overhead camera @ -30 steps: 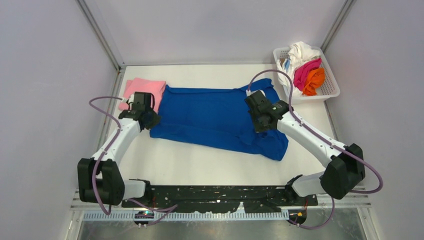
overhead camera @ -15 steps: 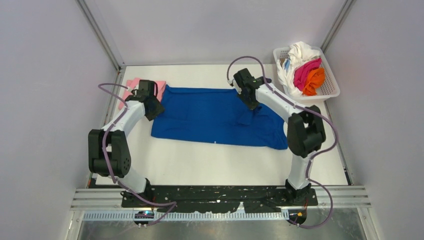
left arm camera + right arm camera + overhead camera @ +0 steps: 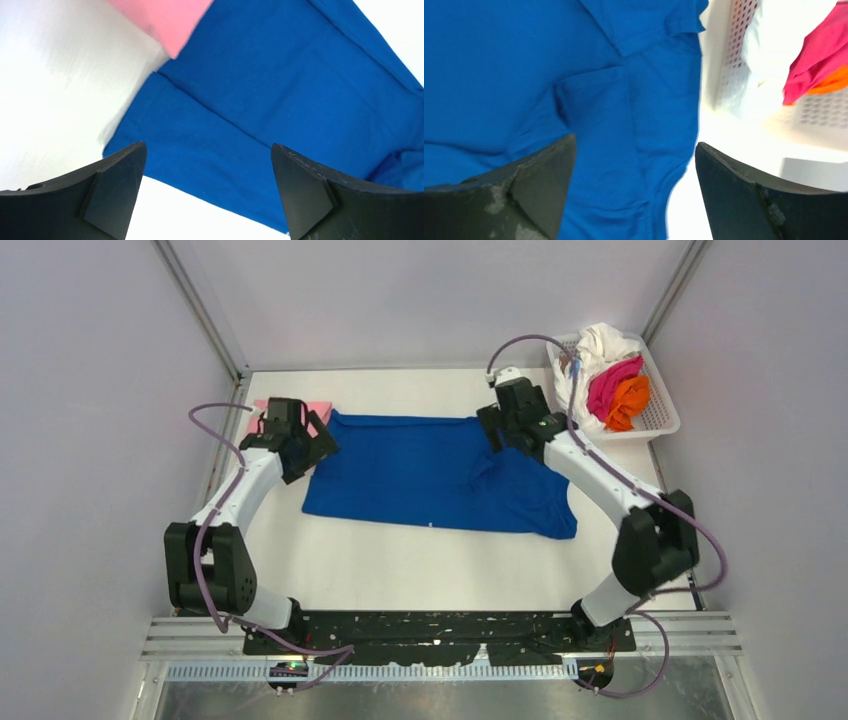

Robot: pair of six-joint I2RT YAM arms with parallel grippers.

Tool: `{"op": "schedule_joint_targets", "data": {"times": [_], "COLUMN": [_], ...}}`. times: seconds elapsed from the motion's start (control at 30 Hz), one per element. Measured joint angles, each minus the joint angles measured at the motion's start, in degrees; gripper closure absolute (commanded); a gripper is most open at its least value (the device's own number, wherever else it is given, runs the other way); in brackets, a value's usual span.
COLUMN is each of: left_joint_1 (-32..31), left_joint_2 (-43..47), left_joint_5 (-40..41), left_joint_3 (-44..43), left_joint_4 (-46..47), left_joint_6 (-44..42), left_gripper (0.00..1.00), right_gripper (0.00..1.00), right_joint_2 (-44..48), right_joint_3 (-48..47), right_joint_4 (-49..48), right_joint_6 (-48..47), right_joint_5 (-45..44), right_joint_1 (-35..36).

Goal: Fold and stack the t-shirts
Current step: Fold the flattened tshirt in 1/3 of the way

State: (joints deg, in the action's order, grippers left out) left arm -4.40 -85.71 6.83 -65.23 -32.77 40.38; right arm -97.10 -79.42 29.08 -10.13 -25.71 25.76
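A royal blue t-shirt [image 3: 430,475] lies flat across the middle of the table, folded lengthwise, its plain side up. A folded light pink t-shirt [image 3: 318,408] lies at its far left corner, mostly hidden under my left arm. My left gripper [image 3: 318,445] hovers open over the blue shirt's left end [image 3: 215,130], nothing between its fingers. Over the shirt's right end [image 3: 614,125], near the sleeve, my right gripper [image 3: 497,432] also stands open and empty. White, magenta and orange t-shirts [image 3: 615,380] are piled in the basket.
A white plastic mesh basket [image 3: 660,420] stands at the back right corner, close to my right gripper; its wall [image 3: 736,55] shows in the right wrist view. Grey enclosure walls with metal posts bound the table on three sides.
Both grippers carried the blue shirt's near edge toward the back, folding it over, then opened and let go. The shirt now lies narrower and flatter.
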Motion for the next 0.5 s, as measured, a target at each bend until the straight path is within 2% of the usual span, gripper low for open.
{"op": "schedule_joint_targets", "data": {"times": [0.1, 0.2, 0.33, 0.5], "left_joint_1": [-0.02, -0.02, -0.02, -0.02], "left_joint_2": [1.66, 1.77, 1.75, 1.75], "left_joint_5": [-3.96, -8.28, -11.39, -12.5], "left_joint_3": [1.99, 4.66, 7.13, 8.72], "left_joint_4": [1.62, 3.85, 4.37, 5.18], "left_joint_6": [-0.33, -0.39, -0.39, -0.72], "left_gripper": [0.0, 0.0, 0.0, 0.0], "right_gripper": [0.04, 0.04, 0.05, 0.05], "right_joint_2": [10.75, 15.21, 10.49, 0.22], "right_joint_3": [8.15, 13.84, 17.73, 17.75], "right_joint_4": [-4.07, -7.63, -10.54, -11.28], "right_joint_6": [8.72, 16.39, 22.88, 26.84], "right_joint_5": [6.1, 14.62, 25.59, 33.07], "right_joint_1": [-0.96, -1.88, -2.21, -2.12]}}
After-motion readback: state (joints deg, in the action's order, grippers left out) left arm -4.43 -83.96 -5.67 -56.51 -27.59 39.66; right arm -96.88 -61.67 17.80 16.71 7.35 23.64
